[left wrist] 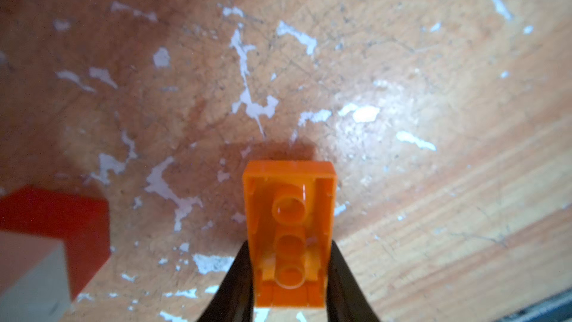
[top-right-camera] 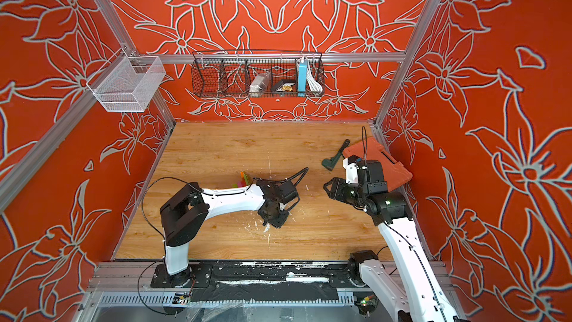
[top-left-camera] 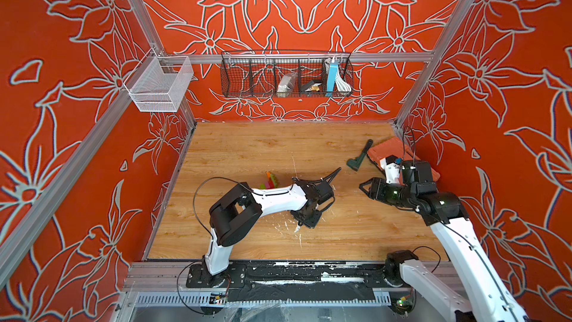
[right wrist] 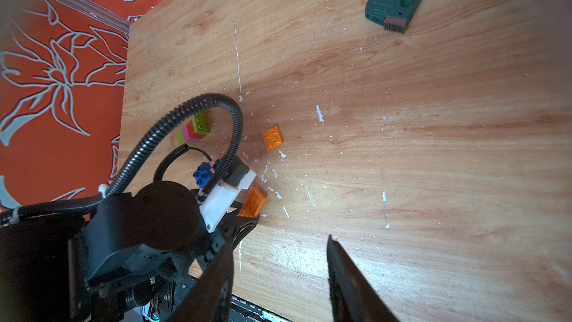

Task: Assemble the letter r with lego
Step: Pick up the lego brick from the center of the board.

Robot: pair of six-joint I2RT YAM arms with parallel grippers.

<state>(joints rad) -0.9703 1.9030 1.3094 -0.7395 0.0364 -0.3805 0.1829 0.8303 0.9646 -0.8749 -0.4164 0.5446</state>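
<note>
My left gripper (left wrist: 289, 244) is shut on an orange lego brick (left wrist: 289, 230), its hollow underside facing the left wrist camera and its far end low over the flecked table. The same held brick (right wrist: 253, 202) shows in the right wrist view. There, another orange brick (right wrist: 273, 137), a lime and pink stack (right wrist: 195, 130) and a blue brick (right wrist: 204, 175) lie close by. A red brick (left wrist: 62, 221) and a pale one (left wrist: 31, 280) sit beside the grip. My right gripper (right wrist: 278, 243) hangs open to the right with nothing between its fingers. Both top views show the left gripper (top-left-camera: 305, 219) (top-right-camera: 274, 219) and the right gripper (top-left-camera: 363, 185) (top-right-camera: 326, 185).
A green pipe wrench (top-left-camera: 360, 154) (right wrist: 399, 1) lies at the back right, next to an orange-red ribbed case (top-left-camera: 399, 150). Wire baskets (top-left-camera: 286, 75) (top-left-camera: 159, 85) hang on the back frame. White paint flecks (left wrist: 253, 106) mark the wooden table (top-left-camera: 247, 147).
</note>
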